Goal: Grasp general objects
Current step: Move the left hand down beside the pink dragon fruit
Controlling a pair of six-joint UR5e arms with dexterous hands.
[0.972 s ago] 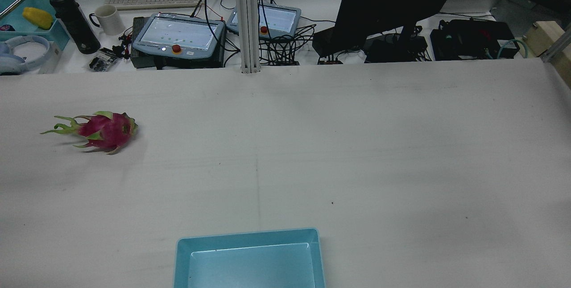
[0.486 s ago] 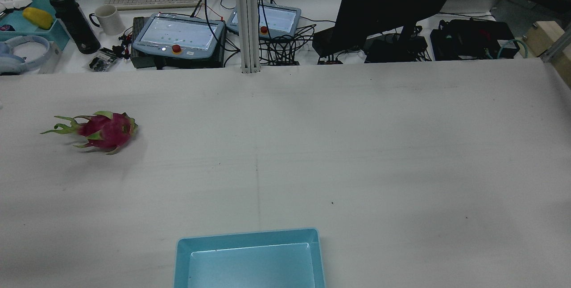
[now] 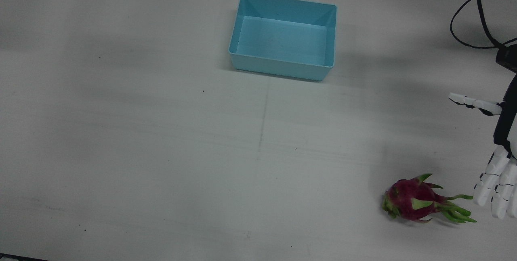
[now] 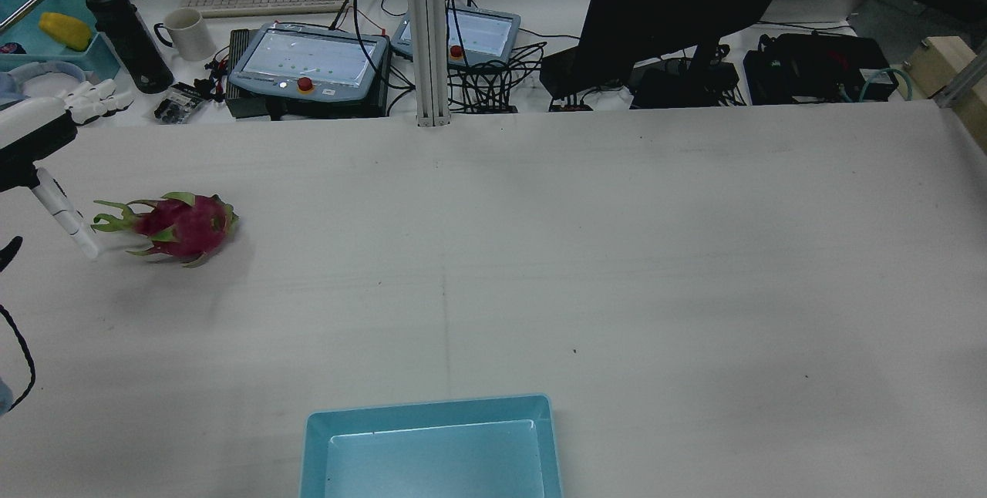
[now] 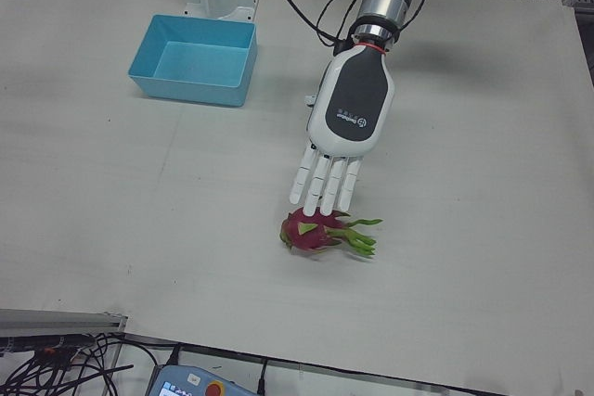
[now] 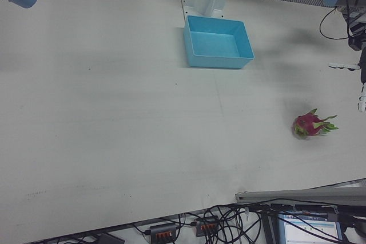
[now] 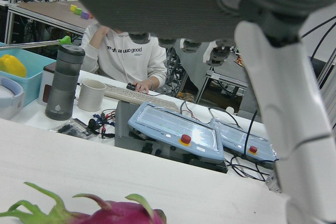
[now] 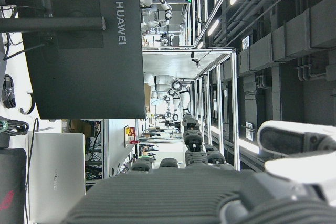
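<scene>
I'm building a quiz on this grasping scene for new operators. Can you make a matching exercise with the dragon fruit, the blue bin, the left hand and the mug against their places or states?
Column one:
1. dragon fruit
2. blue bin
3. left hand
4. mug

Column two:
A. empty, near the arm's pedestal
B. open, fingers extended, above the fruit
C. on the far desk by the keyboard
D. lying on its side on the table

Pairs: 1-D, 2-A, 3-B, 4-C
</scene>
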